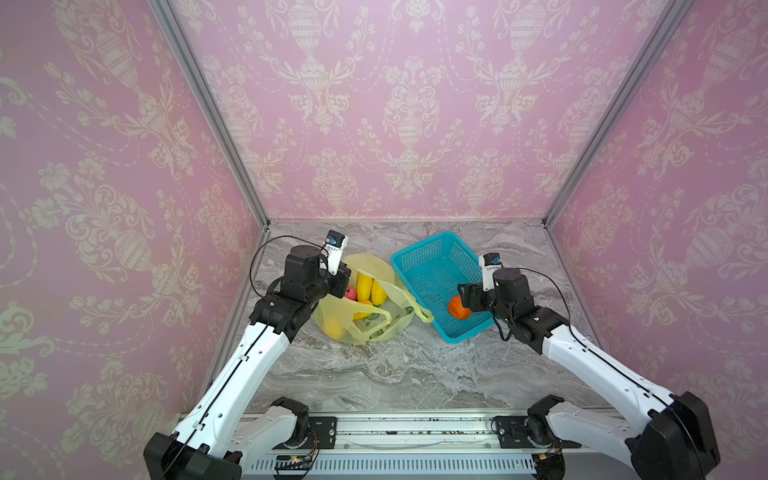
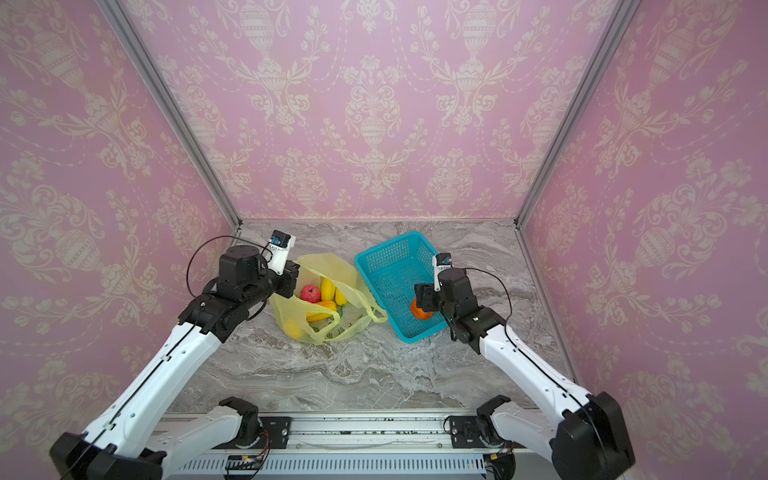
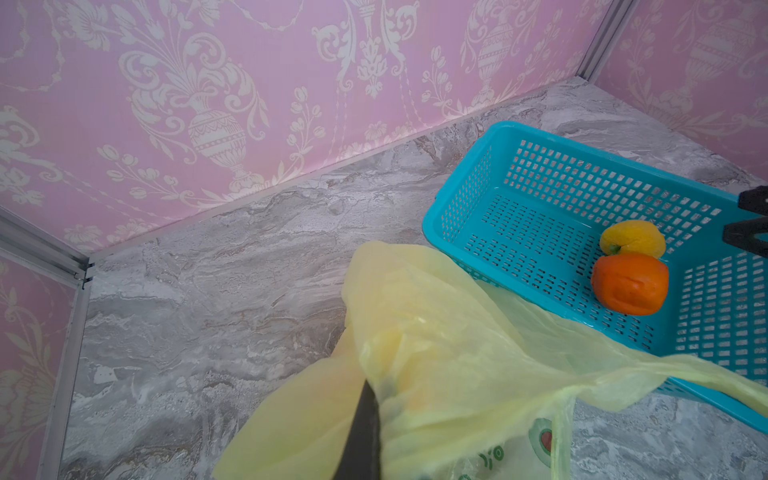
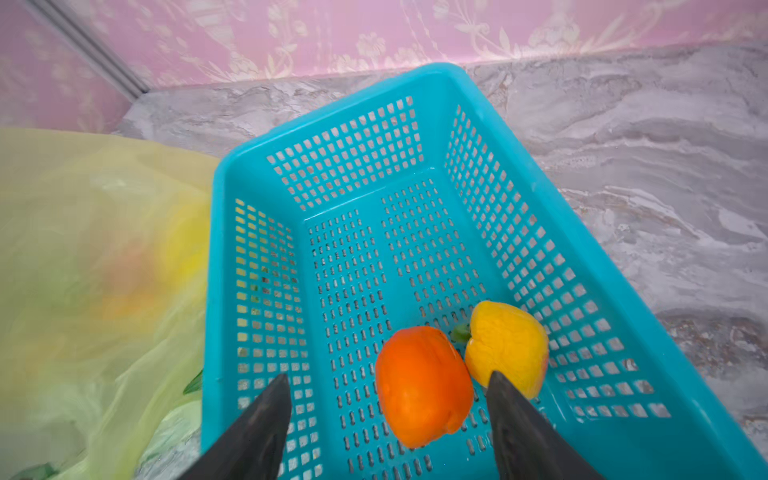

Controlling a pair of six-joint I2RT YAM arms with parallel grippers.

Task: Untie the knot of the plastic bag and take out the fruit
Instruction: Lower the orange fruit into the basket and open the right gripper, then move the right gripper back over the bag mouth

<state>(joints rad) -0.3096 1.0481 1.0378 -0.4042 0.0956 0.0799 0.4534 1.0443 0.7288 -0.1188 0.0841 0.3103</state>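
1. Our left hand (image 3: 365, 419) clamps the open plastic bag's (image 3: 457, 345) rim
2. Our right hand (image 4: 389, 376), spread apart, hovers over the orange fruit (image 4: 419, 399) in the teal basket (image 4: 332, 120)
3. Next, we probably fetch the bag's yellow fruit (image 2: 327, 289)

Left hand (image 3: 369, 399) pinched shut, seemingly on the plastic bag (image 3: 457, 332); right hand (image 4: 390, 376) spread wide; both arms extended forward.

The plastic bag (image 1: 376, 330) is translucent yellow-green with green print (round motifs with red centres). Through it show a pink-red fruit (image 2: 310, 294) and yellow oblong fruits (image 2: 327, 289). The basket (image 4: 345, 158) is teal with gridded holes and holds an orange fruit (image 4: 422, 386) and a yellow fruit (image 4: 505, 345). The table (image 1: 395, 374) is grey veined marble, and the walls (image 1: 407, 104) are pink with cream urn-and-flower damask
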